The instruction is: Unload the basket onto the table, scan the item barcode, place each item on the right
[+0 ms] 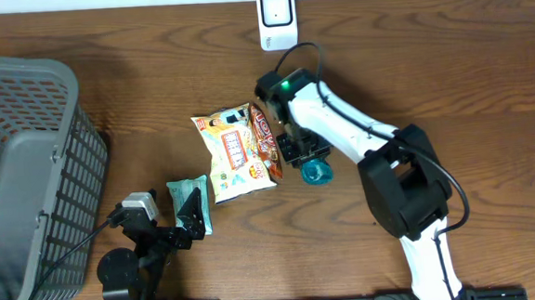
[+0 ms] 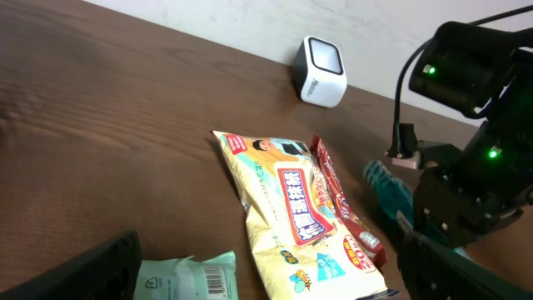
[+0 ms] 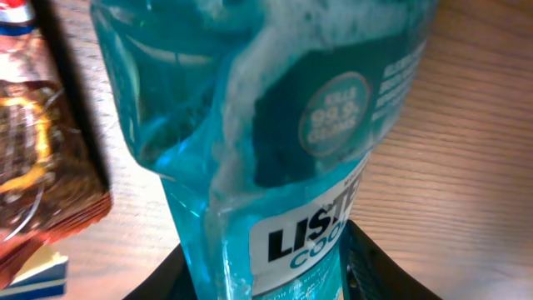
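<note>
Overhead and wrist views of the scanning station. The right gripper [image 1: 305, 155] was closed on the blue translucent mouthwash bottle [image 3: 266, 125]: in the right wrist view its dark fingers [image 3: 379, 267] pressed against both sides of the bottle's lower body, with the white label between them. From overhead, only the bottle's blue end [image 1: 315, 172] showed beside that gripper, right of centre on the brown wooden table [image 1: 448, 55]. Just to its left lay a red-brown snack packet [image 1: 265, 136], overlapping the right edge of a yellow printed snack bag [image 1: 233, 154]. A white box-shaped barcode scanner [image 1: 276, 19] stood at the far table edge, well apart from the bottle. The left gripper [image 1: 181, 228] had its fingers spread wide and held nothing, poised over a pale green packet bearing a barcode [image 2: 187, 279]. A grey slatted plastic basket [image 1: 26, 165] occupied the left side.
</note>
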You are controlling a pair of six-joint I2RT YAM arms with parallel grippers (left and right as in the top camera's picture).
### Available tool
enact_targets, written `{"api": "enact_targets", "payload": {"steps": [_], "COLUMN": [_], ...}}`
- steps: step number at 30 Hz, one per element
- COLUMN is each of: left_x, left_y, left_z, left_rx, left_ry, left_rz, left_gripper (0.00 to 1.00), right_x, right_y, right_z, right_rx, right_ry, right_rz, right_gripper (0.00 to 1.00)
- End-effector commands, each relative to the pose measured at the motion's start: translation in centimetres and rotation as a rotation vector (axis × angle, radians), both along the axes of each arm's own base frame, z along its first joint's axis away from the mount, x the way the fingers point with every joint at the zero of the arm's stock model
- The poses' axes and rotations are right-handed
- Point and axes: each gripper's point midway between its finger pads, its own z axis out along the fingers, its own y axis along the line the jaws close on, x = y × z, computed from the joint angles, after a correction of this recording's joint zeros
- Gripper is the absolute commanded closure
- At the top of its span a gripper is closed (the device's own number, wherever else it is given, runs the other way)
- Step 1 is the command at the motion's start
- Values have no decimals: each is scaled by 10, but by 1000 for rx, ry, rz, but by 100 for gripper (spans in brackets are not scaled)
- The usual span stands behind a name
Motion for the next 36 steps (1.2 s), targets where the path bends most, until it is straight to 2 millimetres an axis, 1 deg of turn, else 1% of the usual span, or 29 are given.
{"api": "enact_targets", "payload": {"steps": [1, 3, 5, 11, 17, 23, 25, 27, 29, 31, 34, 35, 36], "left_x": [-1, -1, -1, -1, -1, -1, -1, -1, -1, -1, -1, -1, -1], "left_y": [0, 0, 0, 0, 0, 0, 0, 0, 0, 0, 0, 0, 0], "left_z": [-10, -10, -10, -10, -10, -10, -10, -10, -10, -10, -10, -10, -10], "left_rx": [2, 2, 2, 2, 2, 2, 2, 2, 2, 2, 2, 2, 2], "left_ry": [32, 31, 31, 32, 31, 31, 31, 31, 32, 31, 31, 31, 31], "left_rz": [2, 2, 2, 2, 2, 2, 2, 2, 2, 2, 2, 2, 2], "left_gripper": [2, 2, 2, 2, 2, 2, 2, 2, 2, 2, 2, 2, 2], "right_x": [-31, -30, -28, -16, -5, -2, 6, 18, 31, 36, 35, 37, 44], "right_y": [25, 26, 24, 4, -10, -15, -14, -12, -5, 0, -1, -3, -8], "right_z": [-31, -29, -28, -27, -27, -29, -27, -23, -19, -16, -16, -17, -18], "right_rx": [187, 241, 261, 287, 296, 266, 251, 253, 286, 326, 342, 333, 295], "right_ry": [218, 241, 247, 246, 233, 214, 183, 140, 90, 70, 74, 65, 36], "right_rz": [-1, 12, 20, 39, -3, 5, 10, 24, 87, 170, 297, 315, 327], "right_gripper": [72, 73, 74, 74, 74, 73, 73, 73, 75, 74, 77, 77, 76]}}
